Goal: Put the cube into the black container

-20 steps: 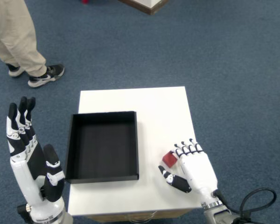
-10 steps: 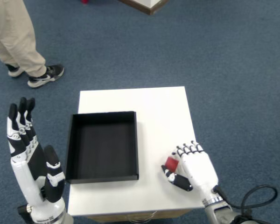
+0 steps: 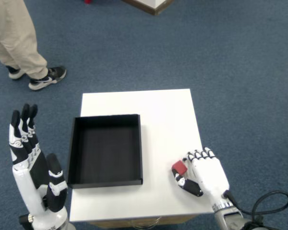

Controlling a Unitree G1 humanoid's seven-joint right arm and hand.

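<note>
A small red cube (image 3: 179,167) sits at the front right of the white table (image 3: 153,110). My right hand (image 3: 204,176) is beside it, the fingertips over its right side and the thumb just below it. The fingers are still open. The black container (image 3: 105,149) is an open, empty square tray on the left half of the table, a short way left of the cube.
My left hand (image 3: 33,175) is raised off the table's left edge, fingers straight. A person's legs and shoes (image 3: 26,52) stand on the blue carpet at the far left. A cable (image 3: 269,206) loops at the bottom right.
My right hand has drifted slightly right and toward me; the cube shifted with it. The left hand sank a little.
</note>
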